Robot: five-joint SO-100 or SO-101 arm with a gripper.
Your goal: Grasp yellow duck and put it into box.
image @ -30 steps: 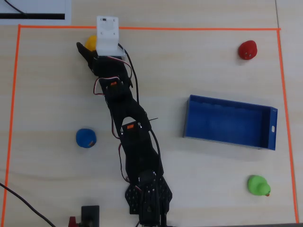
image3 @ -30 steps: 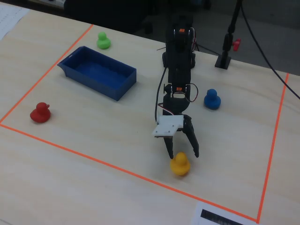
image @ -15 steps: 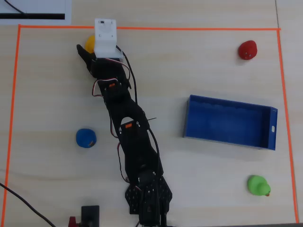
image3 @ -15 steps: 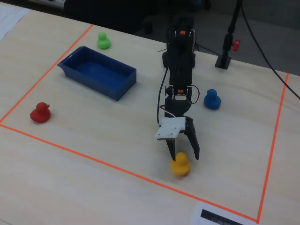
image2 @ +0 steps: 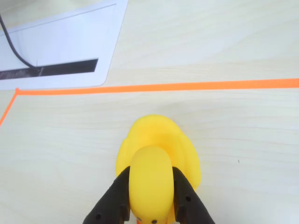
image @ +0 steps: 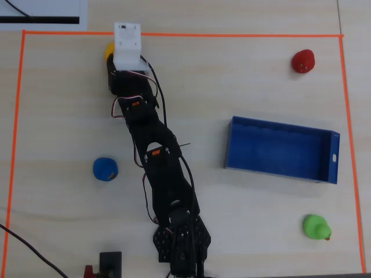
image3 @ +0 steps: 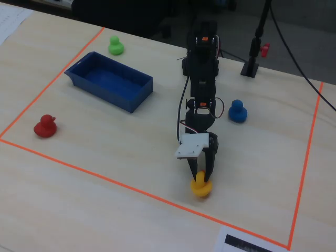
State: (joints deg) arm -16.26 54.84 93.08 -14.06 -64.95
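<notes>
The yellow duck (image2: 157, 154) sits on the wooden table just inside the orange tape line. My gripper (image2: 150, 193) is shut on the duck's head, one black finger (image2: 117, 196) pressed against each side. In the fixed view the duck (image3: 201, 187) rests on the table under the gripper (image3: 202, 176). From overhead only a sliver of the duck (image: 108, 51) shows beside the white camera mount, near the top-left corner. The blue box (image: 334, 156) lies far off to the right in that view, with nothing in it; in the fixed view the box (image3: 113, 96) is at upper left.
A red duck (image: 302, 61), a green duck (image: 316, 227) and a blue duck (image: 105, 169) stand apart on the table. Orange tape (image: 232, 35) frames the work area. A white sheet (image2: 56, 51) lies just beyond the tape. A black stand (image3: 250, 67) is behind the arm.
The jaws stood open around the duck a second ago; they have since closed on its head. The arm also reached slightly farther toward the tape line.
</notes>
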